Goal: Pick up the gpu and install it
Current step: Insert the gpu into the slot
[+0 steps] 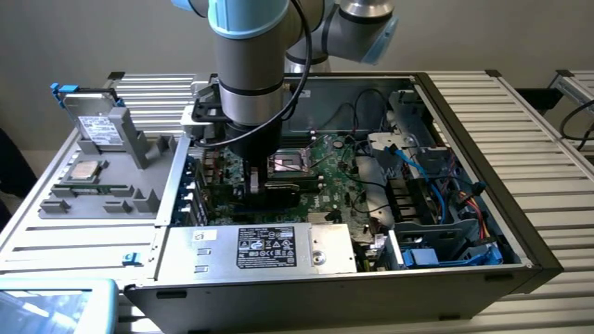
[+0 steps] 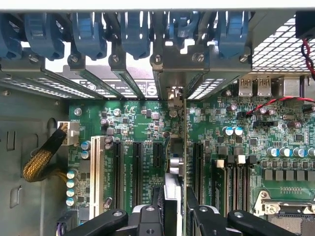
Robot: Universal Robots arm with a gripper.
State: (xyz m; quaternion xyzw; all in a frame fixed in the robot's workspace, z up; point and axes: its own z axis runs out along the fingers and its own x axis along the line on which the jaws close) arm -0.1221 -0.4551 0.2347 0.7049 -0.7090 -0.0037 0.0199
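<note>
Card (image 2: 178, 162) is in my grip, held on edge and seen edge-on at centre frame of the wrist view, running from between my fingers (image 2: 156, 209) up toward the slot brackets (image 2: 170, 96) at the back wall of the computer case (image 1: 483, 229). In the exterior view I am low inside the case, left of centre frame, over the green motherboard (image 1: 325, 188), with the card showing just below my fingers.

Fingers: partly closed, clamped on the two faces of the card near its lower end in the wrist view. Not wide open, not fully clenched; the card's thickness sets the gap.

Risks, as I judge them:
- The card's lower edge seems to sit over the gap between two black expansion slots (image 2: 137, 172). I cannot tell if the connector is lined up with a slot or beside it. Pressing down while off line could bend the connector or scrape the board.
- The metal end of the card is close to the brackets and blue clips (image 2: 135, 34) in the upper frame. If it catches there, the card would tilt and seat at one end only.
- My grip is on a thin edge, so a sideways load could let the card pivot.
- Small capacitors (image 2: 106, 123) stand just beside the slots and could be struck.
</note>
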